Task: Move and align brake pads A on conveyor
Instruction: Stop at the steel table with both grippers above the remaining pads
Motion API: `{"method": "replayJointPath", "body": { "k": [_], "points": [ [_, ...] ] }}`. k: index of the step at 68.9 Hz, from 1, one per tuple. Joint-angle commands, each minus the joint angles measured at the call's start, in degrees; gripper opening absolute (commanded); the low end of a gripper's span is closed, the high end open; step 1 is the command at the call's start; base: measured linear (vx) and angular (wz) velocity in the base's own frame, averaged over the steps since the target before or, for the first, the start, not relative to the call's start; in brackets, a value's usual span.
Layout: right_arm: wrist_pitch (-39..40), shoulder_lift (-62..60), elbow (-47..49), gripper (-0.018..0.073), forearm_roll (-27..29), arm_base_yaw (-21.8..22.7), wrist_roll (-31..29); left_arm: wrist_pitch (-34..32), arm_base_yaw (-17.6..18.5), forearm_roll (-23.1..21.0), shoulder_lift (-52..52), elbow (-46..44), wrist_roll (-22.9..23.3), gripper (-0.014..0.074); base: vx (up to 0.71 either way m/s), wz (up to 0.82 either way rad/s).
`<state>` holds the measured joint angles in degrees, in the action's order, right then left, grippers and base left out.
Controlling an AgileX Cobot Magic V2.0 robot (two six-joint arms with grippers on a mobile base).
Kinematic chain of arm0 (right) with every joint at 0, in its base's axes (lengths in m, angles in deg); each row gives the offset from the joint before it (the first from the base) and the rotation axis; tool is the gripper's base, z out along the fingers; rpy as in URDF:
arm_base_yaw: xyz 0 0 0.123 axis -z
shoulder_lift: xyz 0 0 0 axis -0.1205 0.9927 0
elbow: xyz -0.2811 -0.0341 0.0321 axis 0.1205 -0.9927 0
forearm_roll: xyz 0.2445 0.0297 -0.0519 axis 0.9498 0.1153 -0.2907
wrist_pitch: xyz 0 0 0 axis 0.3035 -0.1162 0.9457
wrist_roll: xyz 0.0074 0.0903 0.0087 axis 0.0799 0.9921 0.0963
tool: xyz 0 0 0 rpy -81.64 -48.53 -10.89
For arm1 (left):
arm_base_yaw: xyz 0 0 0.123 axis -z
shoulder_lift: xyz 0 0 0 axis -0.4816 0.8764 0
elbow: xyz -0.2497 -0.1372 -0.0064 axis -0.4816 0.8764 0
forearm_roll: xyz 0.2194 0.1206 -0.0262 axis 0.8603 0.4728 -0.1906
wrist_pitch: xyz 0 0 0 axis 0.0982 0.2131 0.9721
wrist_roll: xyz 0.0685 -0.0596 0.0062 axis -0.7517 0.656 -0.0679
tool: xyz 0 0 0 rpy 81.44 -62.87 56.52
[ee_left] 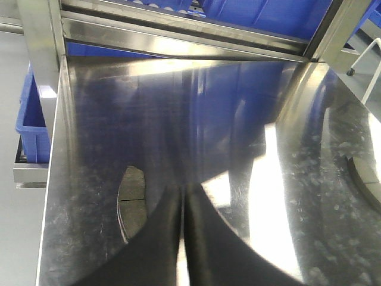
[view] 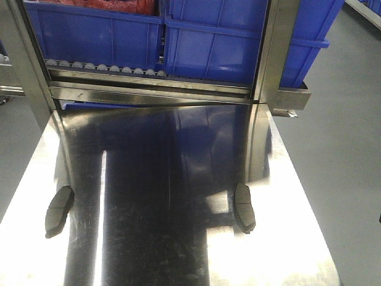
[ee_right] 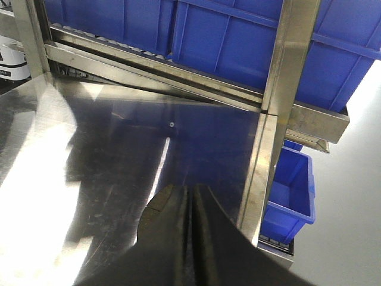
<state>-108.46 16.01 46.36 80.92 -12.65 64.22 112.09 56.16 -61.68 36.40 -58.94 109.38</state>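
Exterior front-facing view: two brake pads A on the steel table (view: 286, 250), left pad (view: 59, 211) by the table's left edge, right pad (view: 244, 207) nearer its right edge, well apart. Left gripper (ee_left: 183, 193) over the table, fingers pressed together, empty, left pad just beside it. Right gripper (ee_right: 191, 192) likewise closed, empty, right pad peeking out beside it.

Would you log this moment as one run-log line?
left gripper: jaws shut by left pad | right gripper: jaws shut by right pad | both pads on table | conveyor partly seen
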Motion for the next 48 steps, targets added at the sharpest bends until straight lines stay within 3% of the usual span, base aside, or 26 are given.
{"method": "replayJointPath", "body": {
  "k": [1,22,29,37,48],
  "points": [
    [4.30,0.57,1.48,-0.0003,-0.42,0.13,-0.30,-3.78,0.11,0.87,0.25,-1.45,0.20,-0.0006,0.00,0.00],
    [4.30,0.57,1.48,-0.0003,-0.42,0.13,-0.30,-4.05,0.11,0.87,0.39,-1.40,0.20,-0.0001,0.00,0.00],
    [4.30,0.57,1.48,-0.0003,-0.42,0.13,-0.30,-3.81,0.11,0.46,0.39,-1.40,0.20,0.0057,0.00,0.00],
    [4.30,0.57,1.48,-0.0003,-0.42,0.13,-0.30,-3.81,0.11,0.51,0.39,-1.40,0.20,0.0258,0.00,0.00],
    [4.30,0.57,1.48,-0.0003,-0.42,0.13,-0.30,-3.74,0.11,0.51,0.39,-1.40,0.20,0.0638,0.00,0.00]
  ]
}}
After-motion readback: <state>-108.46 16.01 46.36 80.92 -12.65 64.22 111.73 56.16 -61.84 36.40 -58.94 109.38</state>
